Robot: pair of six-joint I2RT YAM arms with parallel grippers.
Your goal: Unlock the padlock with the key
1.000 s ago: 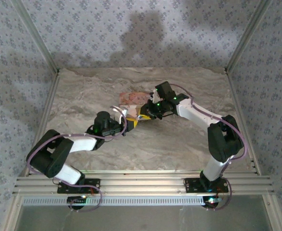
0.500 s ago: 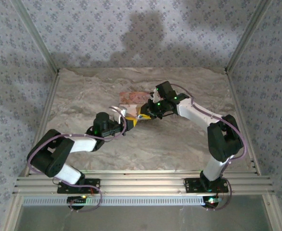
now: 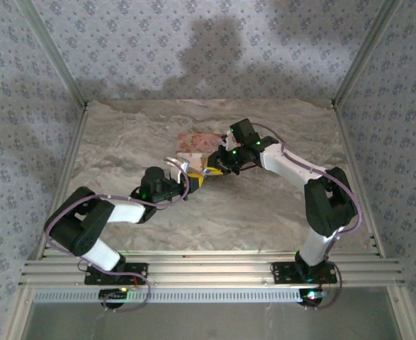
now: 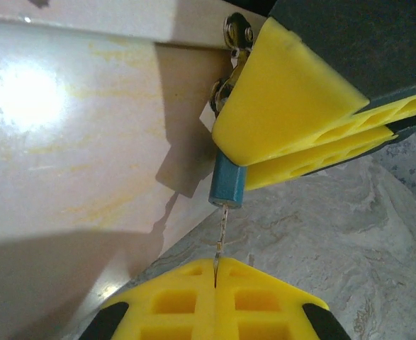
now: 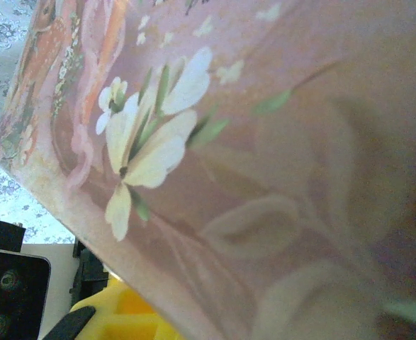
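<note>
Yellow-fingered and nearest the lens in the left wrist view, the left gripper is pressed together on the key, whose thin blade we see edge-on, rising out of the seam between the pads. Directly beyond, the blade's far end meets the underside of the padlock, a small blue-grey body standing just past the left fingertips and in line with them. We find the padlock's upper part clamped between the two yellow fingers of the right gripper, which reaches in from the upper right. Behind that grip, small metal fittings lie against the pale side of the pink box; we cannot tell whether the padlock hangs from them. From above, both grippers meet at the near edge of the box, midway across the marbled table. The right wrist view faces the box's flowered pink panel at close range.
</note>
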